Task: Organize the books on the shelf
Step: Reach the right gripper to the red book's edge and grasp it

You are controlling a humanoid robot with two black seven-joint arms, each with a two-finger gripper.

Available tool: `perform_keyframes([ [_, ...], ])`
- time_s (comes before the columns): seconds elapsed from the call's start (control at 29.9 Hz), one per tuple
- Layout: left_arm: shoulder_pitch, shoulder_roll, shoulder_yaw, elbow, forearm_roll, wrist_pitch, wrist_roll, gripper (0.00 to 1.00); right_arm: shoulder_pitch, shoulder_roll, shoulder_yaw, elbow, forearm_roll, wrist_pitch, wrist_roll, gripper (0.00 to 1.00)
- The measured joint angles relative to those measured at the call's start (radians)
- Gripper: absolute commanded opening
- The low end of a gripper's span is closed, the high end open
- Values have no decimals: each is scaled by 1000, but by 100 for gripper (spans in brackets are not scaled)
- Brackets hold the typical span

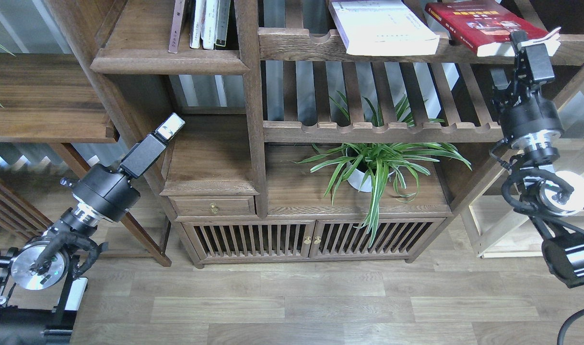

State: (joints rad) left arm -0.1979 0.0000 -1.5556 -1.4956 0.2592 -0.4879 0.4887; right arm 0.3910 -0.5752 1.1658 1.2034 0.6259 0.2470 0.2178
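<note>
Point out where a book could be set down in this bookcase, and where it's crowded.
Free: the left part of the solid shelf, beside the thin upright books; the small compartment above the drawer; the board left of the potted plant. Crowded: the upper slatted shelf, where the white book and red book overhang, right gripper at the red one.
</note>
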Motion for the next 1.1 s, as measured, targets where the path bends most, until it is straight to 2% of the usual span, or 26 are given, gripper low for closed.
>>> perform_keyframes([
  [0.87,9,0,-18,-4,-2,-1,0,99,87,0,-6,-58,-2,-84,-6,99],
  [1.1,11,0,-18,-7,-2,-1,0,99,90,1,-5,-58,-2,-95,-11,91],
])
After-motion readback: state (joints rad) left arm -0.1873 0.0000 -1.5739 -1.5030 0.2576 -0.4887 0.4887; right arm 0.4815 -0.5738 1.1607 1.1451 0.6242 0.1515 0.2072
